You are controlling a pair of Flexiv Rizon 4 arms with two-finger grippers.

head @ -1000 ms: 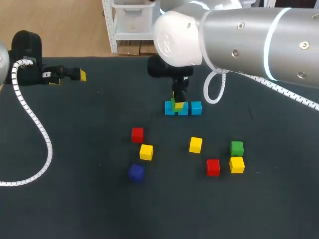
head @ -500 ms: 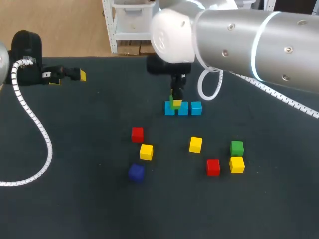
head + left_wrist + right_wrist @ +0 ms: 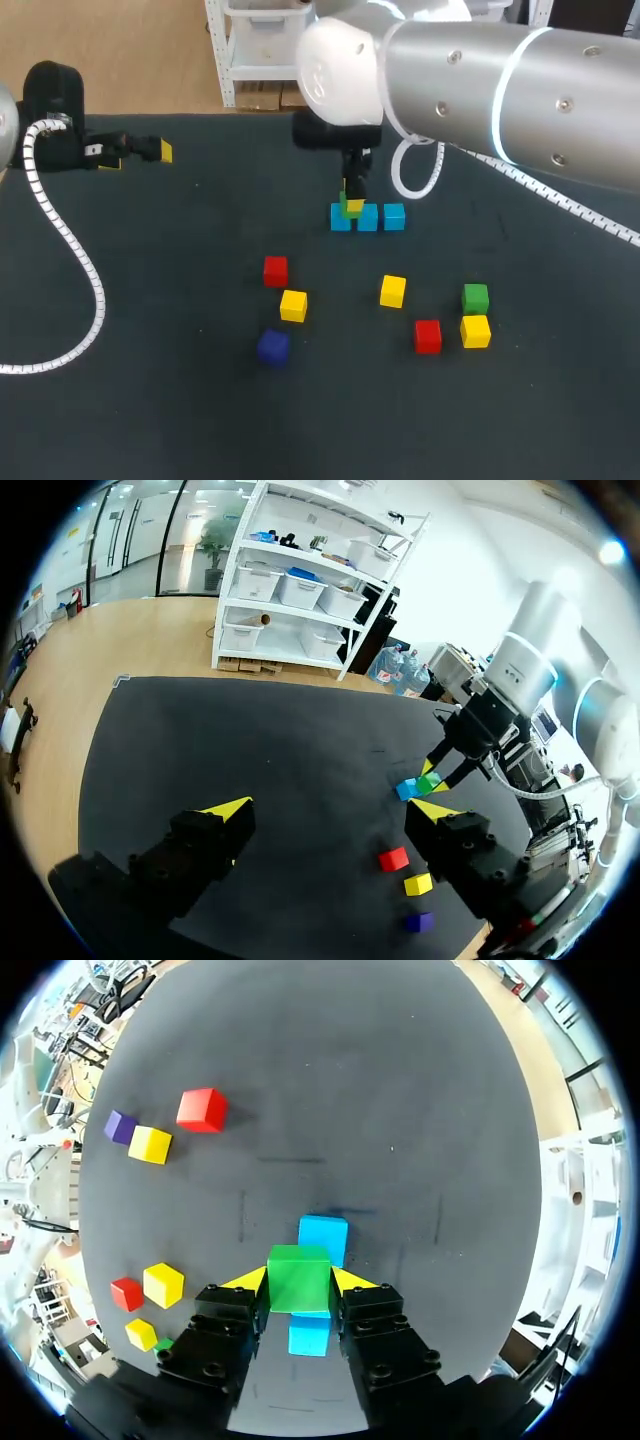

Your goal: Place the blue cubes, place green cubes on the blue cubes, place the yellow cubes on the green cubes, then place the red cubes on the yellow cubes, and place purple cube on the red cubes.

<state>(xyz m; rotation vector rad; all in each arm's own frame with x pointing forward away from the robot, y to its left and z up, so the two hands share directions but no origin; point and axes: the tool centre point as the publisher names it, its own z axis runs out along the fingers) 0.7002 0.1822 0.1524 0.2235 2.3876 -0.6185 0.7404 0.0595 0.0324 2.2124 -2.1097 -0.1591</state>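
The right arm (image 3: 500,70) comes in from the right and reaches past the middle of the worktop (image 3: 150,420). Its end effector (image 3: 299,1282) pinches a green cube (image 3: 299,1272) from two sides, with the yellow tips pressed against opposite faces. This held cube hangs over a row of three blue cubes (image 3: 368,219) at the far middle of the worktop, above the left part of the row. Whether it touches the blue beneath it cannot be told. In the right wrist view one blue cube shows just ahead of the green one. Another shows under the end effector, behind the green one.

The left end effector (image 3: 330,810) sits at the far left of the worktop. Its fingers are spread wide with nothing between them, and they point right along the surface. A white coiled cable (image 3: 70,250) runs from the left arm and lies across the left side of the worktop.

The other cubes lie loose, nearer than the blue row. Left of the middle is the left red cube (image 3: 275,270). The left yellow cube (image 3: 293,305) is just near and right of it, and the purple cube (image 3: 272,346) is nearer again. Right of the middle is the middle yellow cube (image 3: 392,291). The right red cube (image 3: 427,336) lies near and right of that. Farther right, the loose green cube (image 3: 475,297) has the right yellow cube (image 3: 475,331) just on its near side.
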